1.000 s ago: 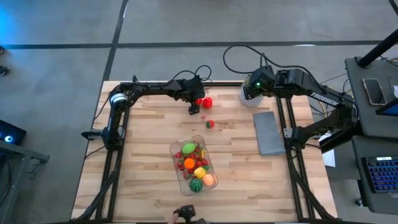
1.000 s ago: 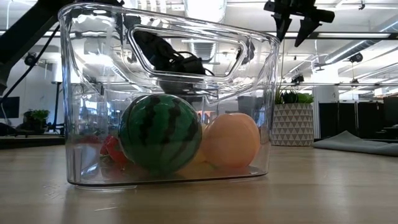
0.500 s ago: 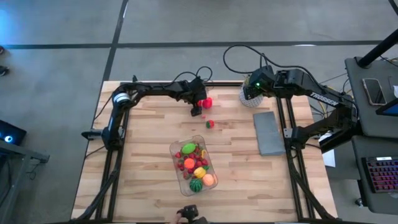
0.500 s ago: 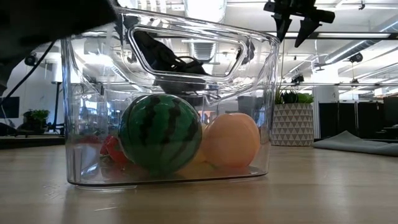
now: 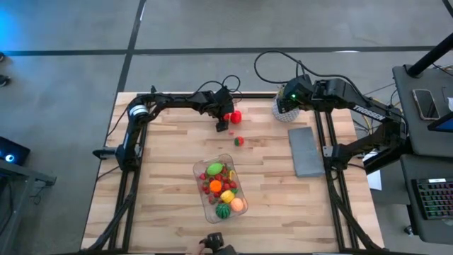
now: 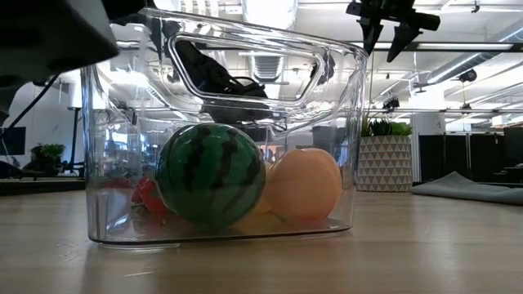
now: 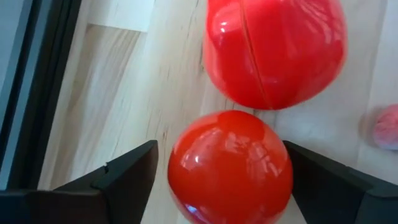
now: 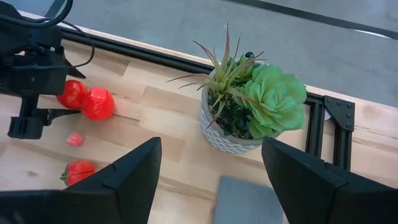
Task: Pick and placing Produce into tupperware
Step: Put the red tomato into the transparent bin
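Since the earlier frame my left arm has crept a little closer over the two red fruits, while the right arm has not shifted. The left tool (image 7: 221, 180) hangs low over the tabletop (image 5: 163, 184) on the far side of the tupperware (image 5: 222, 188), its fingers (image 7: 127, 177) spread apart on either side of a glossy red ball (image 7: 230, 165) without pressing on it. A second, larger red fruit (image 7: 273, 50) lies just beyond that ball, touching or nearly touching it, and a small pale pink piece (image 7: 388, 127) sits off to one side. Between this cluster and the tupperware a red piece with a green top (image 5: 239, 141) rests alone on the wood. The tupperware stands near the front middle of the tabletop, already holding a striped watermelon (image 6: 211, 175), a peach-coloured ball (image 6: 304, 184) and other Produce (image 5: 216, 185). I keep the right tool (image 8: 211, 180) raised above the potted plant (image 8: 245, 106), far to the right of the tupperware, fingers wide apart and holding nothing. A grey cloth (image 5: 306, 151) lies to the right of the tupperware.
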Tool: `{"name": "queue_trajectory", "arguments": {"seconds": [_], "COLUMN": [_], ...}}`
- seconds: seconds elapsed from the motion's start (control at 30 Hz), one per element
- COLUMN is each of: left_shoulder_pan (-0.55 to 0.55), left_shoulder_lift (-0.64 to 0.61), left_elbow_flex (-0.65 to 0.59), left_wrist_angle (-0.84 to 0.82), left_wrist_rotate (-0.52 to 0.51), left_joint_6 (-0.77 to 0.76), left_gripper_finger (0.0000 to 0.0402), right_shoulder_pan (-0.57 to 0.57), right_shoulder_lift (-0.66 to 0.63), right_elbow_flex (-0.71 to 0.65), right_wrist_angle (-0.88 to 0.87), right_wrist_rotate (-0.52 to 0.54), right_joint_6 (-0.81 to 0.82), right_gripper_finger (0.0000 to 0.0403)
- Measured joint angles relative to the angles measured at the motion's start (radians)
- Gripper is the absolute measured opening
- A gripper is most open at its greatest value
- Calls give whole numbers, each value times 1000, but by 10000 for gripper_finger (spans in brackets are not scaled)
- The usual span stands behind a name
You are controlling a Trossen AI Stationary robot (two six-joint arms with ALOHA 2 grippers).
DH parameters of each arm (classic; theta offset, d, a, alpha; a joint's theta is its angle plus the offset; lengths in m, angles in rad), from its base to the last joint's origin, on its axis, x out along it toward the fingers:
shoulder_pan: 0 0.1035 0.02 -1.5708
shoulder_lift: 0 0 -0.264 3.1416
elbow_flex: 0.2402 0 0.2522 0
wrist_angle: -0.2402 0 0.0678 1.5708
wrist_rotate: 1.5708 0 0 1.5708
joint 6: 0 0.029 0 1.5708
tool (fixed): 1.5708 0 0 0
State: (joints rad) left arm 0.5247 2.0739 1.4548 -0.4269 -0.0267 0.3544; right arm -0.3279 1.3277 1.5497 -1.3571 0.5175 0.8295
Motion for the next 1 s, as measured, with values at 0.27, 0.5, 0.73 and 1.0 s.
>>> {"name": "queue_trajectory", "arguments": {"seconds": [0.27,0.5,0.73,1.0], "left_shoulder_pan": [-1,0,-4,-56], "left_shoulder_lift": [0,0,-51,-220], "left_elbow_flex": [2,3,3,1], "left_wrist_angle": [-10,-9,-67,-324], "left_wrist_rotate": [0,-1,-1,97], "left_joint_6": [-1,-2,-8,-162], "left_gripper_finger": [254,246,247,247], "right_shoulder_pan": [0,0,0,0], "right_shoulder_lift": [0,0,0,0], "right_elbow_flex": [0,0,0,0], "right_wrist_angle": [1,1,1,1], "right_wrist_rotate": [0,0,0,-1], "right_joint_6": [-3,-3,-3,-19], "right_gripper_finger": [270,271,267,263]}}
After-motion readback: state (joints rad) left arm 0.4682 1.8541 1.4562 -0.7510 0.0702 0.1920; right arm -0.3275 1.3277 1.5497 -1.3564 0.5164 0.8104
